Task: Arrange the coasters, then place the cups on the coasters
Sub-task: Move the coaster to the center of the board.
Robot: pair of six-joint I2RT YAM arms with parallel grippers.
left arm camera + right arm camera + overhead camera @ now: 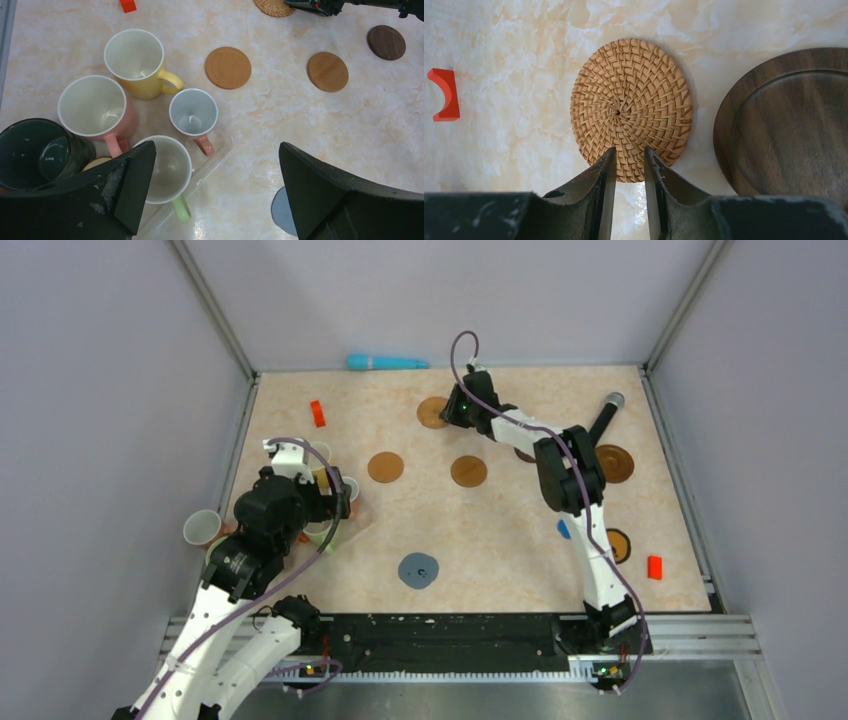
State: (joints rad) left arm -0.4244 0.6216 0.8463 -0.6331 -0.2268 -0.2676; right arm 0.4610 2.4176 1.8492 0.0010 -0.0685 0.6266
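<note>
Where the right gripper reaches toward the far side of the marbled table, its fingers stand close together with only a thin slit between them. Their tips lie over the near rim of a woven rattan coaster, and whether they pinch it cannot be told. Just right of it, not touching, lies a dark wooden coaster, and a red block sits well to the left. The left gripper hangs spread wide and empty above a cluster of upright mugs. A pale green mug is nearest, by one finger, then a grey mug with a pink handle, a pink mug, a yellow mug and a black mug. Beyond them lie a tan wooden coaster and a second tan coaster.
</note>
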